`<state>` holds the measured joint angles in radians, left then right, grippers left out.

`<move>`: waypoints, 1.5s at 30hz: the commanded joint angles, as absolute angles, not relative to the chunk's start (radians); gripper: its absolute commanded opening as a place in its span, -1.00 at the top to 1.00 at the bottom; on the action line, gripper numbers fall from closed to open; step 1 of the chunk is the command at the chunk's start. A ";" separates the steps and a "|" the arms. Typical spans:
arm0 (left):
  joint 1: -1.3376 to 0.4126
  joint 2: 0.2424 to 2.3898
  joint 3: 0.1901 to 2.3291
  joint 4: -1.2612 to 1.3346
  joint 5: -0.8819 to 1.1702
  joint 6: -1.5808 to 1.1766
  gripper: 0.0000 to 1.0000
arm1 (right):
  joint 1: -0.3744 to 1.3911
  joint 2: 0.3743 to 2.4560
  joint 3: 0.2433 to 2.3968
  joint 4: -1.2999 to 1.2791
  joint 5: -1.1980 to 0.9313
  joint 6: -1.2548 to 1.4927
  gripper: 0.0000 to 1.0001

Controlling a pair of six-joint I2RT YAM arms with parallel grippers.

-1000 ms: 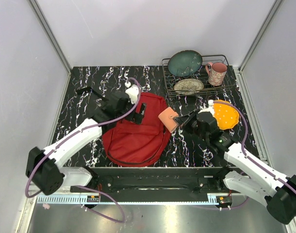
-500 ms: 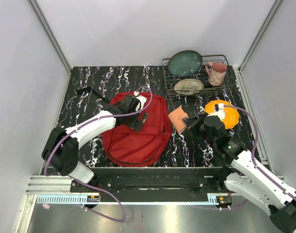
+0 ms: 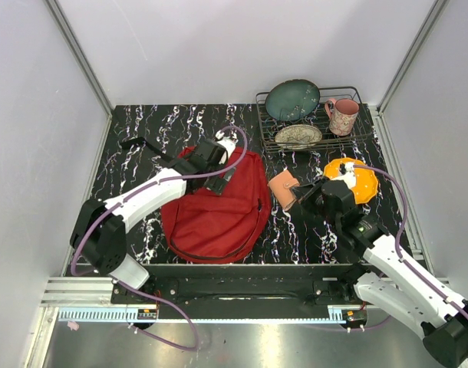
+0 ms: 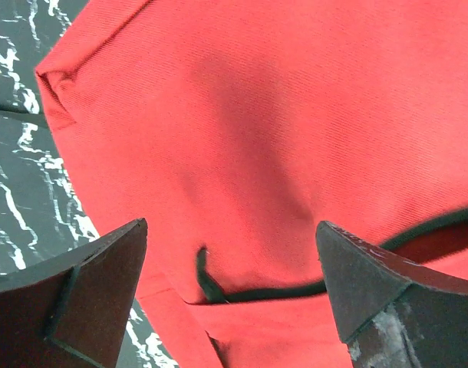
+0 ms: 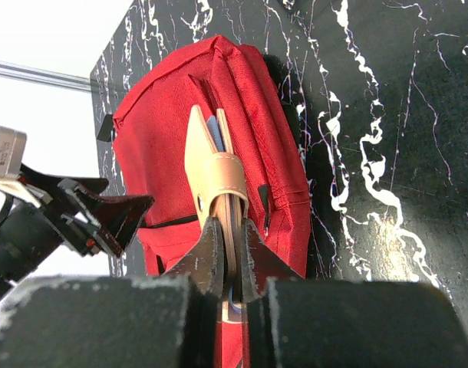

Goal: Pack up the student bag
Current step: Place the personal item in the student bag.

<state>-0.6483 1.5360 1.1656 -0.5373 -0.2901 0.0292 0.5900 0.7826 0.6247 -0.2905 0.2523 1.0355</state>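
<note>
The student bag [image 3: 219, 211] is a red backpack lying flat on the dark marbled table, left of centre. My left gripper [image 3: 221, 179] hovers open over its upper part. In the left wrist view its fingertips [image 4: 96, 268] straddle red fabric and a black zip line [image 4: 257, 290] on the student bag [image 4: 242, 115], with nothing held. My right gripper [image 3: 298, 194] is shut on a tan leather case [image 3: 282, 188] just right of the bag. In the right wrist view the tan case [image 5: 211, 165] stands edge-on in the right gripper [image 5: 231, 253], with the student bag [image 5: 253, 107] behind it.
A wire dish rack [image 3: 362, 130] at the back right holds a teal plate [image 3: 292, 100], a patterned plate [image 3: 298, 136] and a pink mug [image 3: 342, 116]. An orange plate [image 3: 357, 182] lies behind my right arm. A black strap [image 3: 138, 143] trails off the bag's left.
My left gripper has swung right, over the bag's upper middle. My right gripper has drawn the tan case a little to the right, off the bag's edge.
</note>
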 commanded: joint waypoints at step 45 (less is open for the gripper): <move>-0.744 1.594 0.933 -0.359 -0.370 0.012 0.75 | 0.462 0.801 0.588 -0.178 0.064 1.025 0.92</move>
